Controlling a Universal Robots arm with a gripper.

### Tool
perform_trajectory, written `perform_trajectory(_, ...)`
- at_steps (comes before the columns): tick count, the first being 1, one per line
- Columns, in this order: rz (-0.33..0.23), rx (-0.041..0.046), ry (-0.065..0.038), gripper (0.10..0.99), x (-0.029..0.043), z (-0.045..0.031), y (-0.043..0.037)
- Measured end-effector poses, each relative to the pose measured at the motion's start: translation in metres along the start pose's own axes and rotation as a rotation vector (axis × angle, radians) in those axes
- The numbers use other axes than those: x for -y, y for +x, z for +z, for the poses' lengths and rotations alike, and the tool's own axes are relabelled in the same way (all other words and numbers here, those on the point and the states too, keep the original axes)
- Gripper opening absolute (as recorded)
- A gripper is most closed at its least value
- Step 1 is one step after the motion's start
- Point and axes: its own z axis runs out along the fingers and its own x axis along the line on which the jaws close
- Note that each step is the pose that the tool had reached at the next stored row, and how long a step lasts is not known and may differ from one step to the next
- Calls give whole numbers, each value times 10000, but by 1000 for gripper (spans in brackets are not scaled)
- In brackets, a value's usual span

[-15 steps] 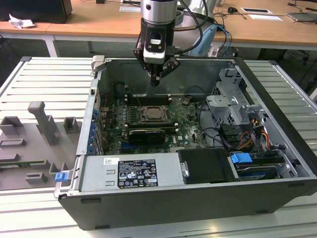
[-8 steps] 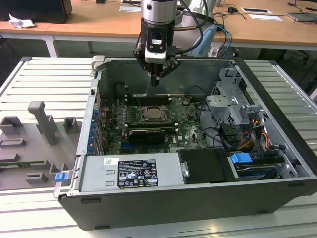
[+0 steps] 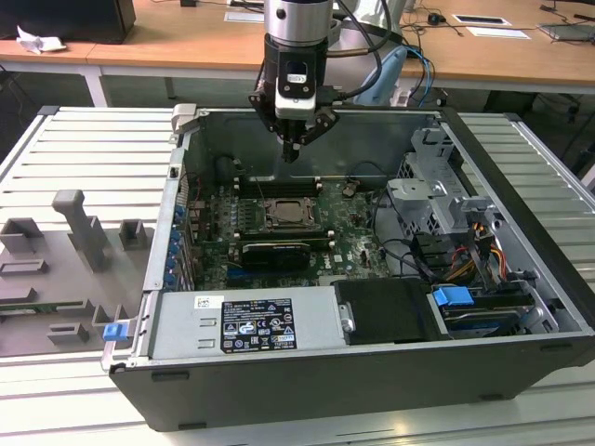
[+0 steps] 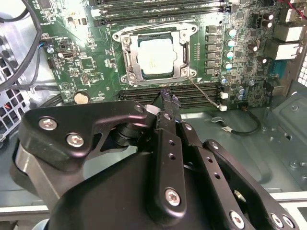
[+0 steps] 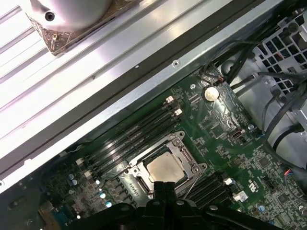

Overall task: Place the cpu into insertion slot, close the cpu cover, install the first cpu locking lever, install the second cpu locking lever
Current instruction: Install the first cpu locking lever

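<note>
Hanging over the open computer case (image 3: 307, 390), the gripper (image 3: 292, 153) points straight down with its fingers pressed together and nothing between them. In the second wrist view its tips (image 4: 166, 94) line up with a bank of black memory slots (image 4: 201, 98) just beside the socket, clear of the board.

The cpu (image 4: 154, 56) lies flat in the insertion slot (image 4: 123, 48), pale metal face up. The cpu cover (image 4: 135, 72) lies down around it, so the face shows through the square window. Both sit on the green circuit board (image 4: 91, 67), with a long black expansion card (image 3: 271, 253) on the near side.

Outward again are a silver power supply (image 3: 246, 325) along the near wall and a grey drive cage (image 3: 429, 200) with bundled cables (image 3: 465, 260) at the exterior view's right. The case rests on a ribbed grey metal table (image 3: 56, 139). Grey fixture blocks (image 3: 82, 228) stand at the exterior view's left, and wooden desks (image 3: 186, 42) cross the far background.

Hard to read: whether the thin wire locking levers are latched cannot be told, since the socket's edges are small and partly glare-lit. The arm (image 3: 297, 19) is cut off above, and in the second wrist view the gripper's black body covers the nearer part of the case floor.
</note>
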Motion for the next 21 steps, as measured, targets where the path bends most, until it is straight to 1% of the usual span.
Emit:
perform_trajectory(1,-210,-7,1,106,0,0,0)
perform_trajectory(7,-613,-22,1,106,1,0,1)
perform_trajectory(9,-893,-32,1,106,1,0,1)
perform_trajectory(21,-1515,-54,3,106,1,0,1)
